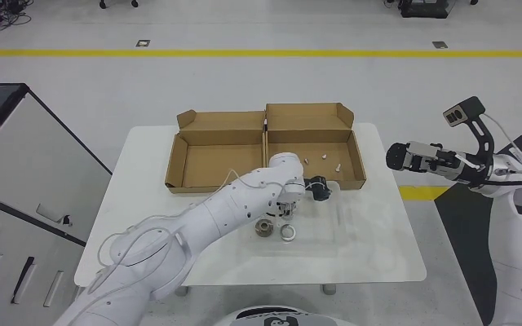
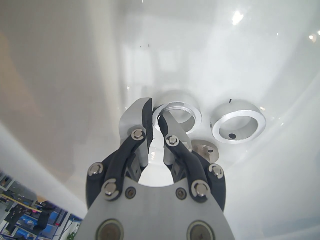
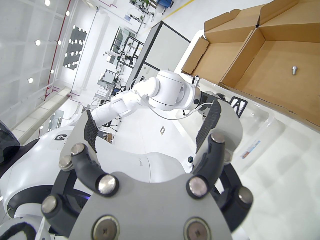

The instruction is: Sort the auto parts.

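Was standing by the table (image 1: pixel 383 261) for this one. The left gripper (image 2: pixel 155 111) was down inside the clear tray (image 1: pixel 338 244) with its jaws narrow, pinched on the wall of a metal ring (image 2: pixel 180 112). One pad (image 2: pixel 147 121) was outside the rim and the other was dipped into the hole. As far as I could see, the ring sat flat on the tray floor, right at the fingertips.

Just beside it lay a second ring (image 2: pixel 238 126) of the same sort, not touching the first. A small flanged part (image 2: pixel 205 151) sat near both, on the wrist side of them.

The right gripper (image 3: pixel 152 109) hung out past the table's right edge with its jaws spread wide and nothing between them, well apart from the tray and the parts.

Behind the tray, on the far side of the table, two cardboard boxes stood side by side and touching: the left box (image 1: pixel 216 163) and the right box (image 1: pixel 351 159). The right box had a few small bolts (image 1: pixel 324 155) lying loose on its floor.
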You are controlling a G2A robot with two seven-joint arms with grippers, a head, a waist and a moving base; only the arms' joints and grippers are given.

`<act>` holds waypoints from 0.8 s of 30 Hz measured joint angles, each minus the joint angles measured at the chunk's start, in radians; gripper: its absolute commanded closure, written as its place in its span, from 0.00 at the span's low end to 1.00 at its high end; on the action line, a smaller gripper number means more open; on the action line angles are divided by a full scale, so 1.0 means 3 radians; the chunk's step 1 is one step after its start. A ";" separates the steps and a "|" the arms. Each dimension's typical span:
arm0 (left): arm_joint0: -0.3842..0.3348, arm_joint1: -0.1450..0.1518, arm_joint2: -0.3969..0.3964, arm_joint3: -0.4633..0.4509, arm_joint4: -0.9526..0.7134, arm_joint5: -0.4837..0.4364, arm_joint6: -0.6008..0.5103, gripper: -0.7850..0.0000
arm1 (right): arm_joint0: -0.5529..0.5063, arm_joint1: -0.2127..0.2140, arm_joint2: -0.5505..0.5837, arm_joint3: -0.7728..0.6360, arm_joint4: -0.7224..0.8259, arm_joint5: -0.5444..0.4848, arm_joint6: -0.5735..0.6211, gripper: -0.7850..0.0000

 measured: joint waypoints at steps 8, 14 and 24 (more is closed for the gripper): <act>0.0044 0.0257 -0.0287 -0.0798 0.0004 0.0172 -0.0283 1.00 | 0.0000 0.0000 0.0000 0.0000 0.0000 0.0000 0.0000 0.00; 0.0045 0.0537 -0.0361 -0.1611 -0.0037 0.0455 -0.0566 1.00 | 0.0000 0.0000 0.0000 0.0000 0.0000 0.0000 0.0000 0.00; -0.0187 0.0966 -0.0333 -0.2612 -0.0290 0.0689 -0.0797 1.00 | 0.0000 0.0000 0.0000 0.0000 0.0000 0.0000 0.0000 0.00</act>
